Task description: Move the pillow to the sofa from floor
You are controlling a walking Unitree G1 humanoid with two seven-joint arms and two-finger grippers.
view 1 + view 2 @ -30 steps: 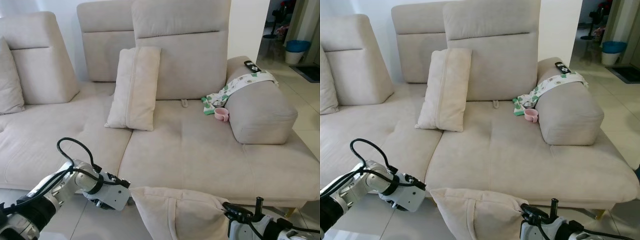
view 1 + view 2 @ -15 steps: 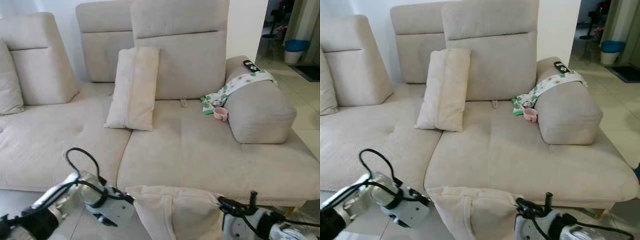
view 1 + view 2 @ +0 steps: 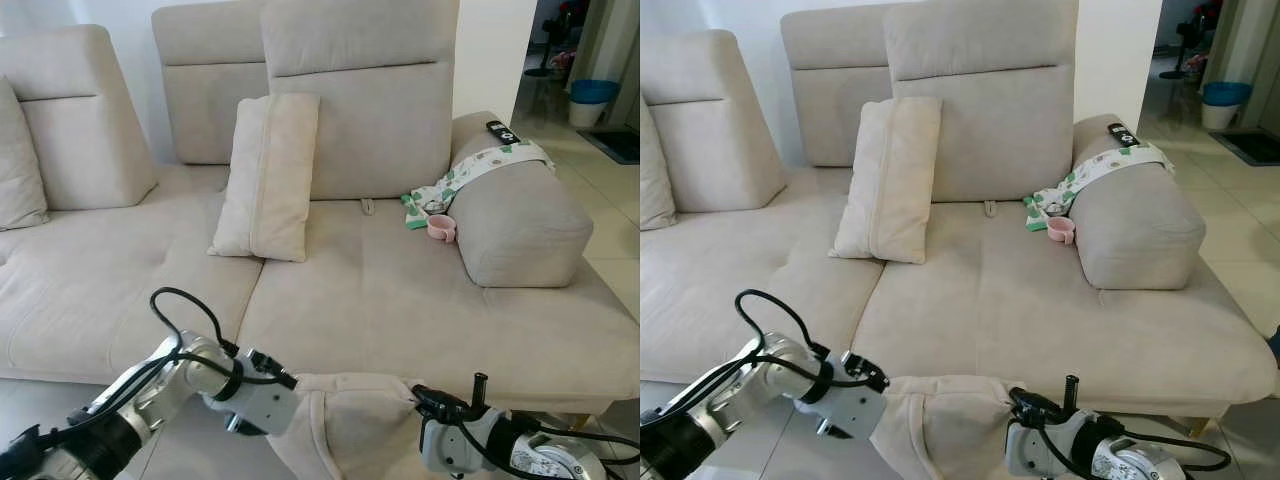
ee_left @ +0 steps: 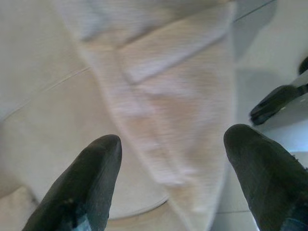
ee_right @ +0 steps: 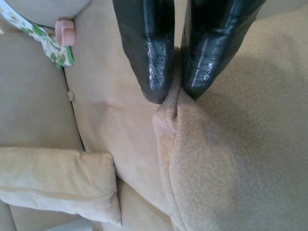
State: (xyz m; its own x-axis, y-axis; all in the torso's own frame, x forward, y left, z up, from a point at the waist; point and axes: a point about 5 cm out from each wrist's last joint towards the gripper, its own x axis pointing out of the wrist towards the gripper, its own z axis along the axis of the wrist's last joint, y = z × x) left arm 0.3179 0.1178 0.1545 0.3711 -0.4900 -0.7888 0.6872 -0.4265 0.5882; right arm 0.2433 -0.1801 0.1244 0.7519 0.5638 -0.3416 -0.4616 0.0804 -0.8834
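A beige pillow (image 3: 350,425) hangs low in front of the sofa's (image 3: 400,300) seat edge, its top corner about level with that edge. My right gripper (image 5: 175,94) is shut on the pillow's (image 5: 226,163) corner seam; in the left eye view its wrist (image 3: 455,440) sits at the pillow's right side. My left gripper (image 4: 173,139) is open, its fingers spread wide with the pillow (image 4: 163,96) lying just beyond them. In the left eye view the left wrist (image 3: 255,400) overlaps the pillow's left edge.
A second beige pillow (image 3: 268,175) leans upright on the backrest. A pink cup (image 3: 443,228) and a patterned cloth (image 3: 480,168) lie by the right armrest, with a remote (image 3: 504,131) on top. A blue bin (image 3: 594,100) stands far right on the tiled floor.
My left arm has swung right, up to the pillow's left edge. The right wrist has shifted left, and the pillow now looks narrower in view.
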